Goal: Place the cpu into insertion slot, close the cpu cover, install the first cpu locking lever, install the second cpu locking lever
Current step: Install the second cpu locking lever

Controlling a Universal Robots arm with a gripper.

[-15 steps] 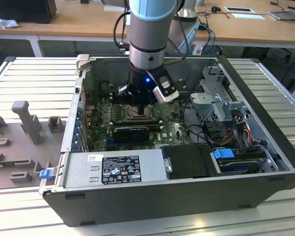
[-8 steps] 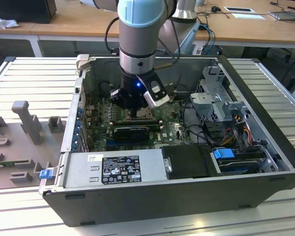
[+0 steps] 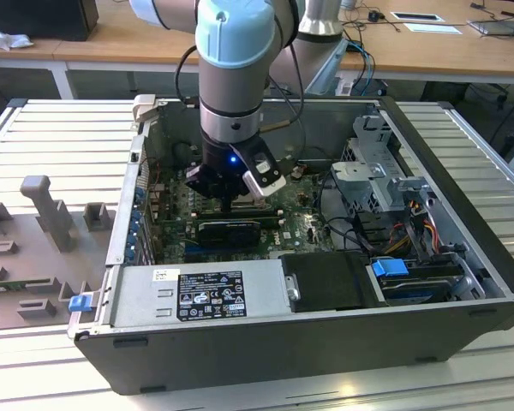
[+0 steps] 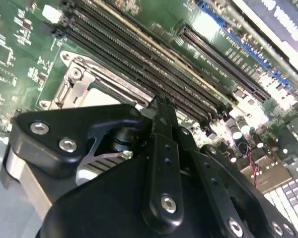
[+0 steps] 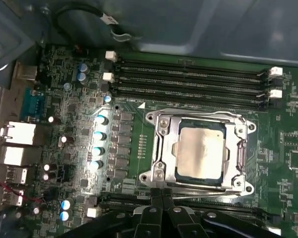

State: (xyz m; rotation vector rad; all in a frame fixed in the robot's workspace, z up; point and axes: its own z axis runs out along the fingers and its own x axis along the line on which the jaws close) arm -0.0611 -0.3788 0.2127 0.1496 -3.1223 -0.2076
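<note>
The gripper [image 5: 161, 198], fingers pressed together and empty, sits at the cpu cover's [image 5: 161, 133] near edge; the cover lies closed around the cpu [image 5: 201, 150].

Memory slots [image 5: 188, 82] flank the cpu cover [image 5: 201, 151]; above it seems open.

Power supply housing [image 3: 265, 291], near side of the case: one black label [image 3: 212, 295] carrying white print and symbols, and a small white sticker [image 3: 165, 275] to its left in the exterior view. The characters are too small to make out.

Motherboard [image 5: 64, 64]: fine white silkscreen markings between components in both wrist views, none readable. A white triangle mark [image 5: 141, 105] stands just off one corner of the cpu cover [image 5: 164, 144].

Cable [image 5: 79, 12] above the board: a white tag [image 5: 107, 18], print not discernible.

Dark panel [image 4: 288, 20] in the second wrist view: large white lettering, cut off by the frame edge.
</note>
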